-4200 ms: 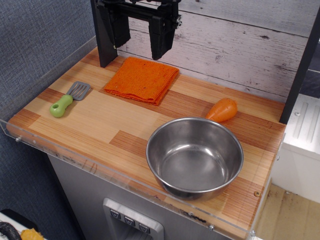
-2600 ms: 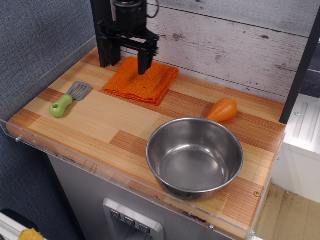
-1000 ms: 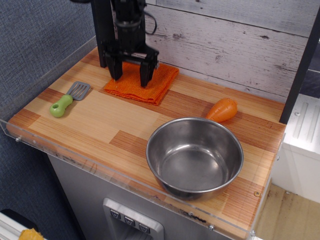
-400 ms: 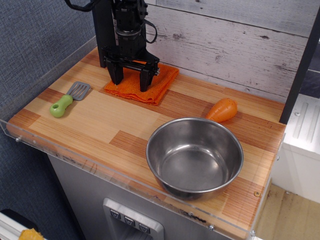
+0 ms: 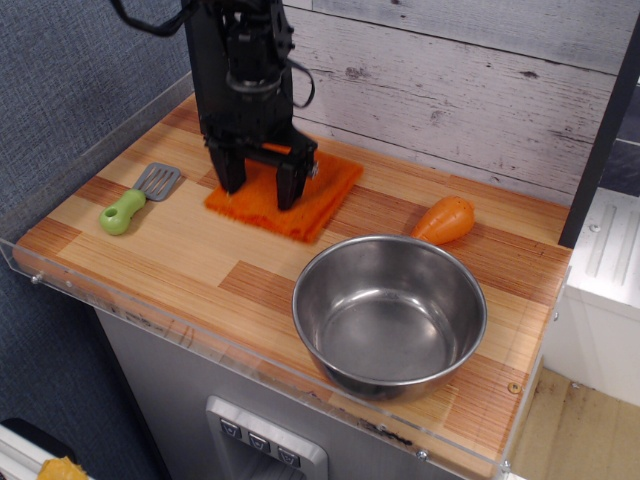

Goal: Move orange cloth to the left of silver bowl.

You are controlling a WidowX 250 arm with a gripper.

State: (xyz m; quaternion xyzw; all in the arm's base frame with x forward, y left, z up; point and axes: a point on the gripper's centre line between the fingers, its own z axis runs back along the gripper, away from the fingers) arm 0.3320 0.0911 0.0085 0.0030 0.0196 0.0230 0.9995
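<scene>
Right now I have the gripper (image 5: 260,186) jaws spread, tips pressing the orange cloth (image 5: 318,196) on the bench (image 5: 190,240), up-left of the silver bowl (image 5: 389,313). Cloth looks soft, light, floppy; I'd pinch mid-fold.

Bare striped wooden desk (image 5: 215,250) lies open in front of the black pincer (image 5: 260,190). Large shiny steel bowl (image 5: 389,312) blocks the front-right; green-handled spatula (image 5: 138,196) lies left; orange plastic carrot (image 5: 445,220) lies right.
</scene>
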